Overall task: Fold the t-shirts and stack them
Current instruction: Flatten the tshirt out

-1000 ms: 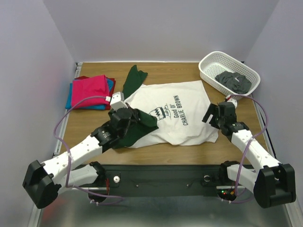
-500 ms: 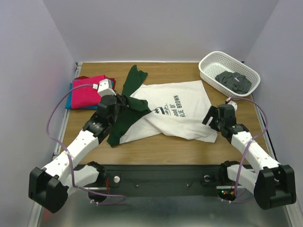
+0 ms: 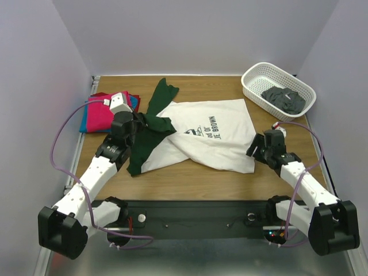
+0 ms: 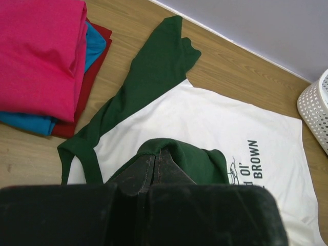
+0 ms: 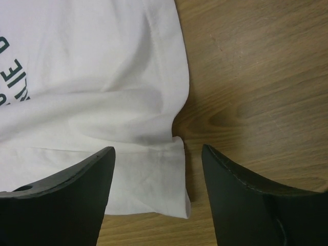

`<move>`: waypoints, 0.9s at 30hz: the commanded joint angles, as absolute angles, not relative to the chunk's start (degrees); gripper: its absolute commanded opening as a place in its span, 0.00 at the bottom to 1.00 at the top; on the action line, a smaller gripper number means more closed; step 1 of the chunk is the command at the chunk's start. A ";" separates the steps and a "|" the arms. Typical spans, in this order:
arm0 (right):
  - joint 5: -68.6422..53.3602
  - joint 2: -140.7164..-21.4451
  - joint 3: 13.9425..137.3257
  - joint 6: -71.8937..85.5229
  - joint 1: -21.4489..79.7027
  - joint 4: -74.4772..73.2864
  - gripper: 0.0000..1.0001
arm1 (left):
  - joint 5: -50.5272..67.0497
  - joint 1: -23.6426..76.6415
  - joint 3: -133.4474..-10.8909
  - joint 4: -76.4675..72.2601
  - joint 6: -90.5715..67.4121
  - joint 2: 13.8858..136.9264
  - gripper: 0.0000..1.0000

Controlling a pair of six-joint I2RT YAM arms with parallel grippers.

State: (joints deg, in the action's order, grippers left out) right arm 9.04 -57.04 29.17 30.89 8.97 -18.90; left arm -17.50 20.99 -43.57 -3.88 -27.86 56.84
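Observation:
A white t-shirt [image 3: 215, 135] with dark green sleeves and black print lies in the middle of the table, its near left part pulled up and folded over. My left gripper [image 3: 145, 122] is shut on one dark green sleeve [image 4: 195, 156], which bunches over the closed tips of the left gripper [image 4: 155, 154]. The other green sleeve [image 3: 163, 95] lies flat toward the back. My right gripper [image 5: 158, 154] is open, its fingers either side of the shirt's near right corner [image 5: 166, 195], low over the wood. In the top view the right gripper [image 3: 257, 150] sits at that corner.
A folded stack of magenta, blue and red shirts [image 3: 102, 112] lies at the back left, close to my left gripper. A white lattice basket [image 3: 253, 73] with a dark cloth [image 3: 283, 99] inside stands at the back right. Walls enclose the table.
My left gripper has carried the green sleeve back and to the left, dragging the shirt's near left part over the print. My right gripper's jaws have narrowed around the shirt corner.

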 commanded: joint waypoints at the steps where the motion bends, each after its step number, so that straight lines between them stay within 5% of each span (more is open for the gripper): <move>1: 7.03 -59.76 30.32 30.41 9.14 -18.46 0.73 | -17.40 20.13 -46.67 -5.62 -26.46 56.51 0.00; 10: 6.42 -65.03 31.55 30.06 10.11 -19.25 0.57 | -15.91 19.69 -46.76 -5.71 -26.54 57.22 0.00; 17: 6.50 -66.36 32.17 30.85 11.69 -20.48 0.54 | -15.73 19.34 -46.76 -5.71 -26.46 56.86 0.00; 27: 7.91 -63.99 32.26 31.11 12.30 -21.35 0.13 | -14.68 19.07 -46.93 -5.71 -26.54 56.87 0.00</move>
